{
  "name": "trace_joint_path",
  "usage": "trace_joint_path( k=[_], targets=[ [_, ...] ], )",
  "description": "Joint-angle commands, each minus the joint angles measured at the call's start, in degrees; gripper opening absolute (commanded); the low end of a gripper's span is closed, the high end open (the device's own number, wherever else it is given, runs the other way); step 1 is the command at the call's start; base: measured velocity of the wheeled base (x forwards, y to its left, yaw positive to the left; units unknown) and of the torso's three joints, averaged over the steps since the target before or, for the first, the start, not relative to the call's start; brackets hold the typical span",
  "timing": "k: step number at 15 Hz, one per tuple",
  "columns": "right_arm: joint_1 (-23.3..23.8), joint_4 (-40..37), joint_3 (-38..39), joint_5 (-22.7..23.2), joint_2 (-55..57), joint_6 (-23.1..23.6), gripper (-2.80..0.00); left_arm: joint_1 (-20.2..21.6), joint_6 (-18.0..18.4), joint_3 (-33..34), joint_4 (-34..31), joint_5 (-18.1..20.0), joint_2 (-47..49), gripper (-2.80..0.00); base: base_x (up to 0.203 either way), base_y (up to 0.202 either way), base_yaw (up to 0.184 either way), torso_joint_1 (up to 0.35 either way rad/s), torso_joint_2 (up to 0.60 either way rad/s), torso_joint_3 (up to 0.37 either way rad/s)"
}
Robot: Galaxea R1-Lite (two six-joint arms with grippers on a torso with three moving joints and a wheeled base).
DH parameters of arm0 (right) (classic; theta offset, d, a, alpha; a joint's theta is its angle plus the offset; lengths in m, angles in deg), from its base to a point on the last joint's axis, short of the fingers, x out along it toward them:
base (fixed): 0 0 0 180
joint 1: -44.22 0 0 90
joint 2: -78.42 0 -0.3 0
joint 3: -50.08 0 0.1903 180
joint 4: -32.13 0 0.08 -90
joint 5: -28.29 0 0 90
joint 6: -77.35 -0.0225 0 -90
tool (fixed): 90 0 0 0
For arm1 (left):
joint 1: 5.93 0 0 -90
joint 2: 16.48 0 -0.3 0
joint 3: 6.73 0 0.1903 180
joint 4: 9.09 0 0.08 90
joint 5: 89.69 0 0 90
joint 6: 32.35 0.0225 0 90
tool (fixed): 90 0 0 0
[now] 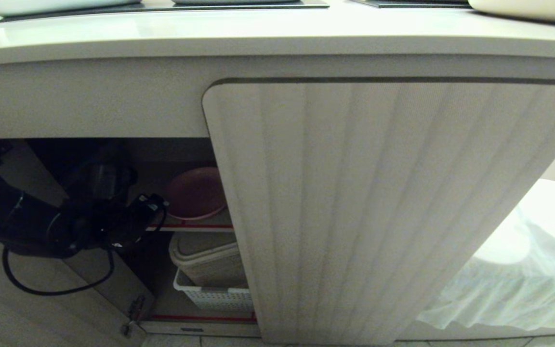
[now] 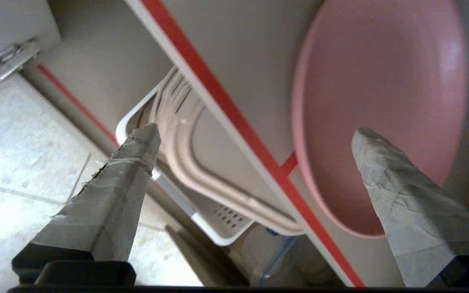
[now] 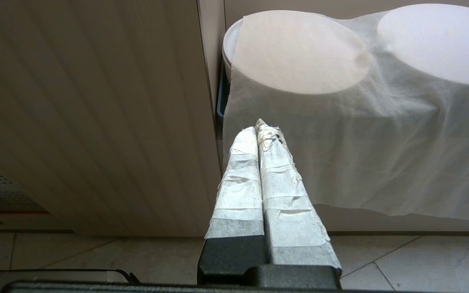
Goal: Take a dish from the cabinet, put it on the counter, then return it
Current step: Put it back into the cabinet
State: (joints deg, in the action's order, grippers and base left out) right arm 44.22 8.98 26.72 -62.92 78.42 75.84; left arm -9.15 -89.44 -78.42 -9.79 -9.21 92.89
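Low beige cabinet [image 1: 383, 207] beneath a cream table [image 1: 162, 38] with black cooktop panels [image 1: 239, 6] set into its top. One fluted door stands closed at centre and right; the compartment to its left is open, showing shelves with red front edges [image 2: 226, 110].

Pink dish [image 1: 195, 193], the task's thing, rests on the upper shelf inside the open compartment, near the shelf's front edge and partly hidden by the closed door in the head view. In the left wrist view the dish [image 2: 381, 106] lies on the right, behind the right finger, with its raised rim visible.

Left gripper [image 2: 255, 134] reaches into the open compartment just in front of the dish; its taped fingers [image 2: 128, 171] are spread wide and hold nothing, no contact with the dish being visible.

Lower shelf, below the dish: a white perforated basket [image 1: 215, 296] carrying a beige tray [image 1: 210, 265].

Right gripper [image 3: 261, 130] hangs outside the cabinet, beside the closed door, its fingers pressed together and empty. Ahead of it a white cloth [image 3: 360, 134] drapes over round plates [image 3: 228, 44].
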Motion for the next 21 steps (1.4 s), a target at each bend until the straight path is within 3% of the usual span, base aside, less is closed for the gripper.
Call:
trace_joint_path(
  k=[1, 7, 14, 18, 19, 20, 21],
  targets=[
    [0.0, 0.04, 0.0, -0.02, 0.0, 0.01, -2.8, -0.03, 2.04, 2.04, 2.43, -0.41, -1.0, 0.0, 0.0, 0.0, 0.0, 0.0, 0.0, 0.0],
    [0.0, 0.04, 0.0, -0.02, 0.0, 0.01, -2.8, 0.2, 10.57, 10.25, 15.2, -0.85, -1.98, 0.0, 0.0, 0.0, 0.0, 0.0, 0.0, 0.0],
    [0.01, 0.04, 0.0, -0.02, 0.0, 0.01, -2.8, 0.41, 18.15, 14.93, 21.8, -0.85, -3.56, 0.0, 0.0, 0.0, 0.0, 0.0, 0.0, 0.0],
    [0.0, 0.04, 0.0, -0.02, 0.0, 0.01, -2.8, 0.41, 20.2, 17.78, 25.06, -0.85, -4.37, 0.0, 0.0, 0.0, 0.0, 0.0, 0.0, 0.0],
    [0.0, 0.04, 0.0, -0.02, 0.0, 0.01, -2.8, 0.41, 20.55, 18.48, 25.87, -0.85, -4.74, -1.13, 0.0, 0.0, 0.0, 0.0, 0.0, 0.0],
    [0.0, 0.04, 0.0, -0.02, 0.0, -0.07, -2.8, 0.41, 20.68, 18.95, 26.17, -0.84, -5.13, -2.8, 0.0, 0.0, 0.0, 0.0, 0.0, 0.0],
    [0.0, 0.04, 0.0, -0.02, 0.0, 0.01, -2.8, 0.41, 20.7, 18.96, 26.12, -0.77, -5.63, -2.8, 0.0, 0.0, 0.0, 0.0, 0.0, 0.0]
  ],
)
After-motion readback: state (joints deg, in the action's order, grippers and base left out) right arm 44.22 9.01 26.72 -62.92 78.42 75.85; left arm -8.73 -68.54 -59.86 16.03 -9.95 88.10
